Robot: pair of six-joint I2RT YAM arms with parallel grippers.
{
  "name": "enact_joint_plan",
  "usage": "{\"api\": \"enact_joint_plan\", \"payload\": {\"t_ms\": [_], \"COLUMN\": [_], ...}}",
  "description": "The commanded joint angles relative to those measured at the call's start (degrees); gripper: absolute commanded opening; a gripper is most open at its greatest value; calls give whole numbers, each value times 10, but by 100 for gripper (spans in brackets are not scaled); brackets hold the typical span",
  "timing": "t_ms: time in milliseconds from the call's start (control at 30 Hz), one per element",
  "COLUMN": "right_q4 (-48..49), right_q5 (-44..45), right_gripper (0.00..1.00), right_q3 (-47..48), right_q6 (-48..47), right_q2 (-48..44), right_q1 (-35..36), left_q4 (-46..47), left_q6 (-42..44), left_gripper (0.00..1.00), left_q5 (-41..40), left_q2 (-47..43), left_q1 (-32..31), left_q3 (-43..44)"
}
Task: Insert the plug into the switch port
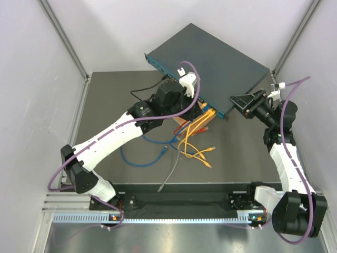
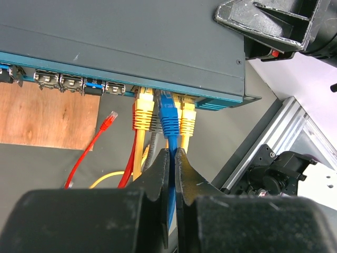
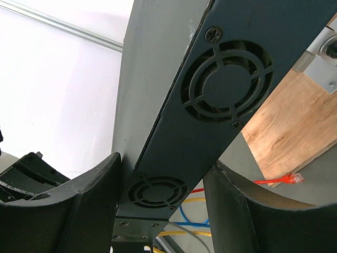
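Switch: we see the switch (image 1: 210,66) held up over the far side of the table, turned at an angle, with its row of sockets facing toward our arms. It is held up well above a wooden board (image 2: 45,113).
Plug: the blue plug (image 2: 168,117) stands at a socket near the right end of the front face, between two yellow plugs (image 2: 142,113). We cannot tell if it is clicked fully in.
Left gripper: our left gripper (image 2: 169,158) has its jaws almost closed, and they pinch the blue cable (image 2: 170,205) just behind the blue plug.
Right gripper: our right gripper (image 3: 163,211) has its jaws wide apart, one on each side of the switch end with the fan grilles (image 3: 227,83). The fingers press on the box.
Loose cables: a red cable (image 2: 89,153) with a free plug lies on the board, and more yellow and blue cables lie on the table before the switch.
Step in hand: we judge that the insertion is in its last part, with the plug at the mouth of the port.
Next move: we think a short straight push along the axis of the socket is needed, with the switch kept from sliding back, and then opening of the left jaws.
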Motion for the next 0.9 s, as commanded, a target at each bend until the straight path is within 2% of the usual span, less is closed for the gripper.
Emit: {"api": "enact_joint_plan", "payload": {"t_ms": [0,200,367,867], "right_q4": [44,49,48,36], "right_q5": [-18,-22,-23,-18], "right_gripper": [0,0,0,0], "right_q3": [-5,-14,-19,-8], "right_q6": [-19,-11,-10,-18], "right_q2": [-6,-8,-12,-7], "right_q1": [20,22,23,25], "left_q4": [84,95,91,101], "left_q6": [12,32,57,119], "left_gripper": [0,0,0,0], "left_q5": [-32,-41,-79,-159], "left_q2": [6,26,32,-7], "left_q1": [5,5,5,-28], "left_q3": [1,12,29,16]}}
